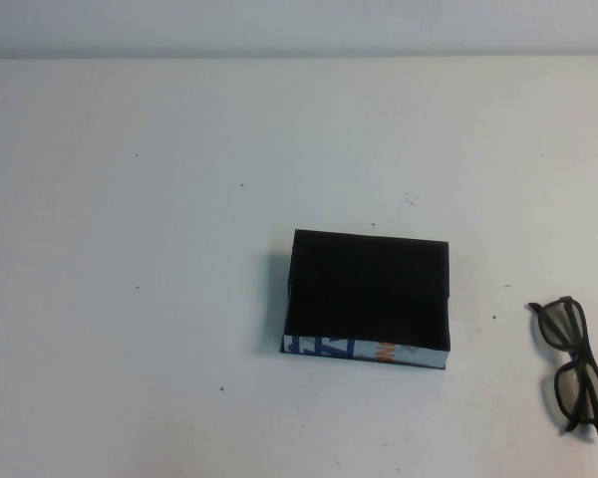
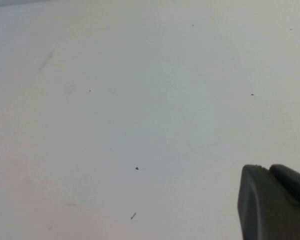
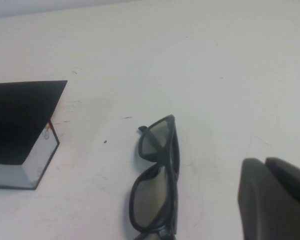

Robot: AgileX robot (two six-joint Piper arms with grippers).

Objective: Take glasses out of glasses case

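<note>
While the right gripper (image 3: 275, 200) is showing only a dark edge, finger state untellable, the glasses (image 1: 575, 365) are lying near it on the table (image 1: 130, 299), outside and right of the glasses case (image 1: 367, 297), long axis front-to-back. Left gripper (image 2: 275, 200): likewise untellable, over bare table. Blue lettering unreadable.

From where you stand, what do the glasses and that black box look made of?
The glasses look like glossy black plastic with tinted lenses. The glasses case seems matte black card, its printed front edge white. Both lie on a white table. Only part of the left gripper and right gripper shows.
</note>
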